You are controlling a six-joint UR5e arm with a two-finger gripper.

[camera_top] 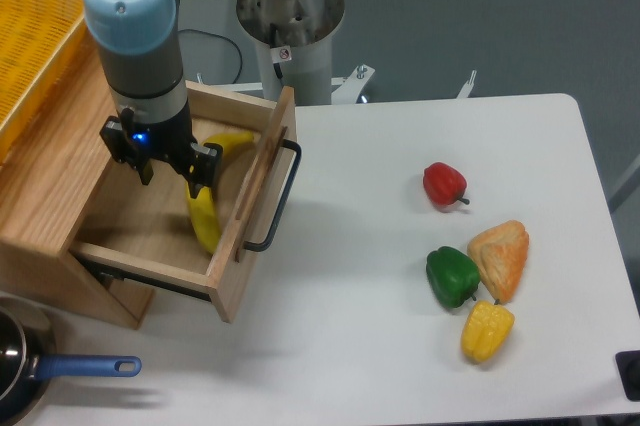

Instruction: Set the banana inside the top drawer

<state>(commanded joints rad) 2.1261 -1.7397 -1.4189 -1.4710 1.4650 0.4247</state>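
The top drawer [252, 214] stands pulled open at the left, its light-oak front panel and black bar handle [277, 200] facing the table. The yellow banana [204, 220] lies inside along the right side, curving from the back corner toward the front panel. My gripper [170, 179] hovers just above the drawer's interior, to the left of the banana. It is open, and nothing sits between its fingers.
A yellow mesh basket [30, 36] sits on the cabinet top at the far left. On the white table to the right lie a red pepper [444, 184], a green pepper [452, 276], an orange pastry [501, 256] and a yellow pepper [487, 331]. A blue-handled pan [70, 369] is at the bottom left.
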